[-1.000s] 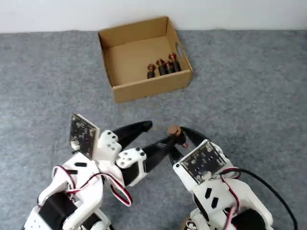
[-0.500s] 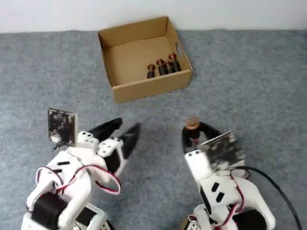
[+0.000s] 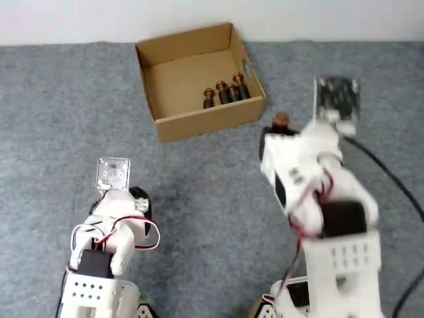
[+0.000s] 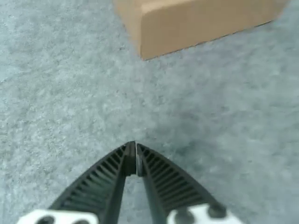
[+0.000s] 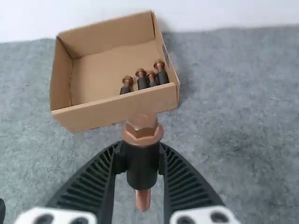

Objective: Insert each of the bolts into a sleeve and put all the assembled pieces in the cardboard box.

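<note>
Right jaws clamp the black sleeve (image 5: 141,168), with the bolt (image 5: 142,133) head above them and its tip below; the cardboard box (image 5: 117,109) sits just ahead. Left jaws are closed and empty. The piece is rigid, probably slick and dense: hold the sleeve's middle, upright, lest the bolt slip out.

I am looking down on the bench (image 3: 73,99). It has a grey, felt-like covering with a fine nap that runs across the whole view. At its far edge it meets a white wall (image 3: 199,16). One open box (image 3: 209,122) sits directly on the grey, toward the far side and slightly left of centre. It is turned a little askew to the wall, with a hand slot in its right side. Grey covering surrounds it on all sides.
</note>
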You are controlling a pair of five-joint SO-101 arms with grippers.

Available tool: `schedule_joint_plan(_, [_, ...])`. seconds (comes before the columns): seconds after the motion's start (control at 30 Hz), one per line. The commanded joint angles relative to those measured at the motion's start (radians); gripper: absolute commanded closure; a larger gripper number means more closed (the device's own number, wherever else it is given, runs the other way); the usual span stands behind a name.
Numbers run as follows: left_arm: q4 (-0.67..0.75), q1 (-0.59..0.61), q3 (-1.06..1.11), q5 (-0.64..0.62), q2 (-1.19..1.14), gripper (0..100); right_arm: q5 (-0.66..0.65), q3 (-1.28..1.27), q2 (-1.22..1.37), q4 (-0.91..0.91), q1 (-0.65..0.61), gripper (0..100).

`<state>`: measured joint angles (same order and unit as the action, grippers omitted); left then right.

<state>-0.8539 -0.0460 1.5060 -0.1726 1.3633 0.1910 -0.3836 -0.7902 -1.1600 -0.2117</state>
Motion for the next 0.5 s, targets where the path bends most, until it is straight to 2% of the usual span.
schedule_joint_plan(0.0, [0.110, 0.015, 0.056, 0.052, 0.014, 100, 0.008, 0.184, 0.163, 0.022, 0.002, 99.1])
schedule_joint_plan(0.17, [0.183, 0.014, 0.110, 0.052, 0.014, 100, -0.089, 0.361, 0.361, 0.038, -0.021, 99.1])
schedule_joint_plan(0.47, [0.382, 0.015, 0.185, 0.048, 0.014, 100, -0.221, 0.620, 0.696, 0.174, -0.071, 99.1])
